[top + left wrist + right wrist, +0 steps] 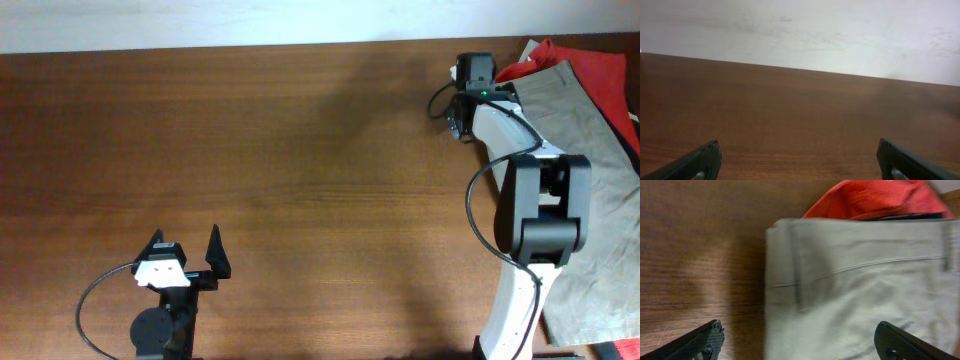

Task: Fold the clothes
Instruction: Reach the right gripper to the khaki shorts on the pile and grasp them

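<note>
Khaki trousers point(590, 190) lie spread along the table's right side, on top of a red garment point(600, 70) that sticks out at the far right corner. My right gripper point(478, 90) hovers over the trousers' far left edge. In the right wrist view its fingers point(800, 340) are open and empty, straddling the trousers' edge point(860, 290), with the red garment point(875, 197) beyond. My left gripper point(186, 250) is open and empty at the near left, over bare wood point(800, 160), far from the clothes.
The brown wooden table point(280, 150) runs to a white wall point(800, 30) at the back. My right arm point(540, 210) reaches up from the near right edge, lying over part of the trousers.
</note>
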